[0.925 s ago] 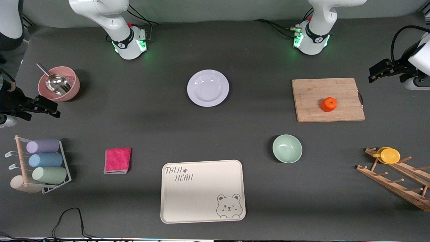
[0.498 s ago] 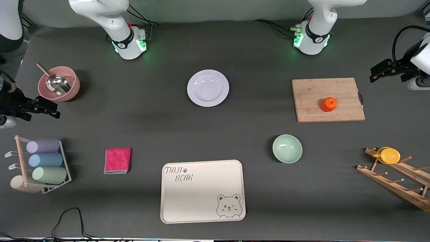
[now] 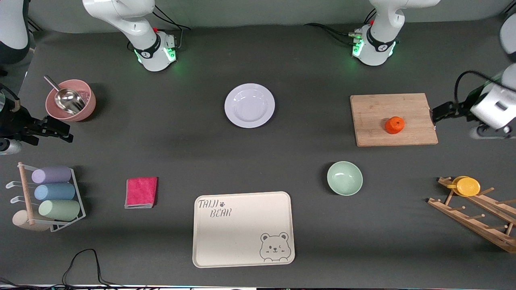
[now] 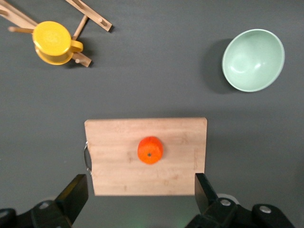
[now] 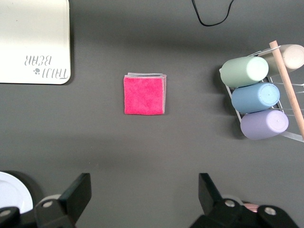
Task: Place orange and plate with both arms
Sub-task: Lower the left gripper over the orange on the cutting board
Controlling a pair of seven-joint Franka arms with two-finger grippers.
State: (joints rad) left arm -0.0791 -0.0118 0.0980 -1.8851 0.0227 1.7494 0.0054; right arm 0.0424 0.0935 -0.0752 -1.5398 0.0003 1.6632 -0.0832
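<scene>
The orange (image 3: 394, 125) sits on a wooden cutting board (image 3: 375, 108) toward the left arm's end of the table. It also shows in the left wrist view (image 4: 150, 150). The white plate (image 3: 249, 105) lies on the table between the two arm bases; a sliver of it shows in the right wrist view (image 5: 10, 192). My left gripper (image 3: 438, 112) is open and empty, in the air at the board's handle edge (image 4: 141, 186). My right gripper (image 3: 60, 131) is open and empty over the table beside the pink bowl (image 5: 145, 186).
A mint-green bowl (image 3: 344, 178) and a cream bear tray (image 3: 243, 228) lie nearer the front camera. A wooden rack with a yellow cup (image 3: 467, 186) stands at the left arm's end. A pink bowl with a scoop (image 3: 71, 100), a cup rack (image 3: 52, 192) and a pink cloth (image 3: 141, 192) are at the right arm's end.
My left gripper has moved toward the cutting board, from the table's end to the board's handle edge. The right arm has hardly moved. Nothing on the table has shifted.
</scene>
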